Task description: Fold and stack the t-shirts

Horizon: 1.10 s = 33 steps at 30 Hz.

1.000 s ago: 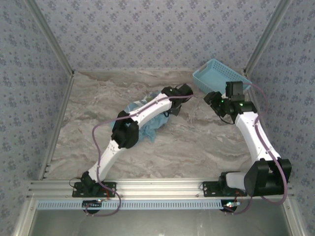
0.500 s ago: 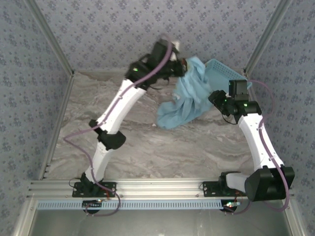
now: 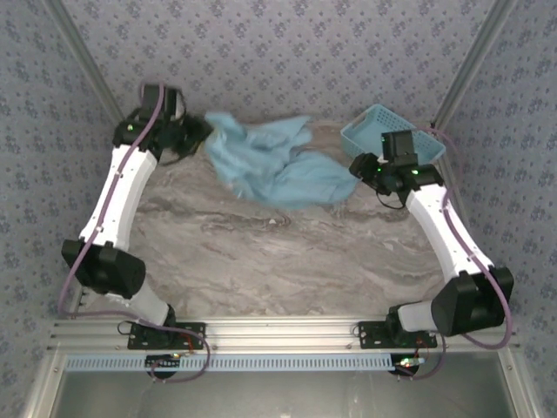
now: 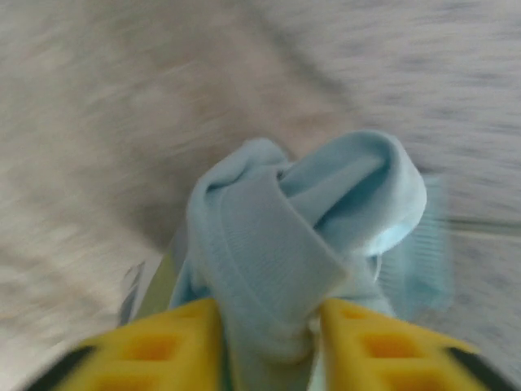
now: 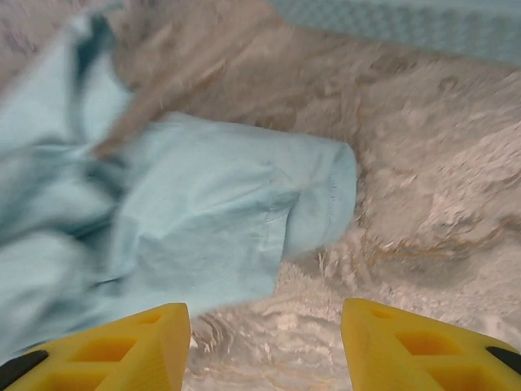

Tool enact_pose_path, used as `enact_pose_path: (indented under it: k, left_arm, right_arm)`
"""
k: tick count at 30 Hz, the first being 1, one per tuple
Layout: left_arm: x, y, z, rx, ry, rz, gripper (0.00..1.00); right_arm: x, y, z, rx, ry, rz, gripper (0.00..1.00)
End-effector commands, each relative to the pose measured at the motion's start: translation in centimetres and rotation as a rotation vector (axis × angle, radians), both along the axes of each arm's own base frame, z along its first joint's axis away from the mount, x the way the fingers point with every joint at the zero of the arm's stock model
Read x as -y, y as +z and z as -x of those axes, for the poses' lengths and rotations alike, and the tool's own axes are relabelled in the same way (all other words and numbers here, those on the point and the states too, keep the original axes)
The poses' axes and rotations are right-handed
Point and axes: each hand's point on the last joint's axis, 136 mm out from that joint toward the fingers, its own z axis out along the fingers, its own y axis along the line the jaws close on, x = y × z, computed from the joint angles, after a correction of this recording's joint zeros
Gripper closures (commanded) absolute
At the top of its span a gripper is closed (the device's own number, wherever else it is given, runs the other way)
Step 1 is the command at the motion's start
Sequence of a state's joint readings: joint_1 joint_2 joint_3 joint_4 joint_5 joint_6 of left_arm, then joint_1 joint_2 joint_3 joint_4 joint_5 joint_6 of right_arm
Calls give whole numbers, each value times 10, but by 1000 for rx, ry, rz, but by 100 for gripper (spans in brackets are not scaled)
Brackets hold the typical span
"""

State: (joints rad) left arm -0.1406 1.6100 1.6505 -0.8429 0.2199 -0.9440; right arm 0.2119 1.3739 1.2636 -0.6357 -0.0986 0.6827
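Looking from above, the light blue t-shirt (image 3: 270,165) lies in the upper middle of the frame, spread in loose folds over the far part of the marbled desk (image 3: 261,252). Its upper left end reaches the left claw (image 3: 196,135), which is in the upper left of the frame near the back wall. The right claw (image 3: 357,167) is just beside the right end of the cloth. Above it, in the upper right, stands a light blue plastic basket (image 3: 383,131).

In the left wrist view, a thick bunch of the t-shirt (image 4: 285,236) rises in the centre and comes down between the two yellow fingers (image 4: 163,346) at the bottom edge. The cloth fills the gap and touches both fingers. I cannot tell if they press it or only stand beside it. The desk (image 4: 98,122) behind is blurred.

In the right wrist view, the right claw (image 5: 264,326) has its fingers well apart at the bottom edge, with bare desk (image 5: 423,204) between them. The t-shirt (image 5: 203,220) covers the left and centre of the frame, and a hemmed sleeve end points to the right. The basket (image 5: 407,24) runs along the top right edge.
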Motion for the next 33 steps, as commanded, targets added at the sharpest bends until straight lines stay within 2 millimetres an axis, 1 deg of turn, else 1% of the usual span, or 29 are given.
enact_pose_path:
  k: [1, 2, 3, 4, 5, 6, 8, 9, 12, 13, 14, 16, 18, 19, 21, 22, 24, 26, 27, 29, 31, 32, 33]
  left_arm:
    - [-54, -87, 19, -182, 109, 12, 34]
    - [-63, -100, 25, -215, 107, -6, 34]
    - [-68, -109, 33, -242, 96, -30, 34]
    - [-68, -110, 41, -257, 79, -65, 34]
    - [-65, -111, 47, -266, 64, -91, 34]
    - [-58, -110, 53, -264, 42, -107, 34]
    - [-32, -109, 60, -251, 6, -76, 33]
    - [-14, -110, 63, -246, -13, -47, 33]
    - [32, -116, 62, -244, -17, 48, 33]
    - [45, -115, 53, -218, -3, 78, 32]
    - [52, -117, 49, -216, 17, 94, 29]
    - [65, -125, 38, -240, 97, 151, 28]
    - [78, -131, 23, -243, 150, 209, 28]
    - [85, -132, 14, -246, 170, 230, 26]
    - [97, -136, 2, -269, 188, 249, 25]
    - [103, -141, -2, -297, 199, 253, 25]
    - [116, -149, -11, -323, 193, 262, 25]
    - [121, -159, -12, -370, 191, 239, 28]
    - [122, -165, -13, -391, 198, 229, 32]
    - [124, -170, -19, -389, 205, 240, 48]
    - [127, -167, -24, -381, 191, 248, 80]
    - [127, -163, -24, -382, 180, 244, 93]
    - [125, -157, -22, -380, 166, 234, 100]
  right_arm:
    - [-25, -28, 13, -80, 85, -4, 46]
    - [-33, -36, 16, -96, 102, -17, 45]
    - [-41, -48, 20, -122, 117, -30, 45]
    - [-47, -59, 22, -145, 124, -45, 46]
    - [-53, -65, 21, -152, 132, -63, 46]
    - [-58, -73, 21, -165, 143, -81, 46]
    - [-68, -84, 14, -180, 140, -125, 46]
    - [-71, -87, 9, -181, 139, -139, 46]
    - [-76, -99, -10, -182, 101, -188, 46]
    - [-76, -101, -18, -175, 82, -216, 46]
    - [-76, -105, -25, -171, 70, -230, 46]
    - [-75, -111, -38, -171, 44, -245, 47]
    - [-75, -117, -47, -180, 37, -247, 47]
    - [-74, -120, -50, -188, 30, -249, 47]
    - [-71, -130, -51, -211, 13, -255, 47]
    - [-72, -120, -62, -184, 8, -265, 47]
    - [-69, -123, -64, -189, -7, -266, 48]
    - [-66, -122, -66, -186, -16, -267, 48]
    - [-64, -121, -66, -186, -22, -266, 47]
    - [-61, -121, -65, -189, -28, -266, 48]
    - [-58, -121, -62, -195, -33, -262, 48]
    - [-57, -122, -61, -197, -37, -263, 48]
    - [-56, -121, -59, -201, -39, -262, 49]
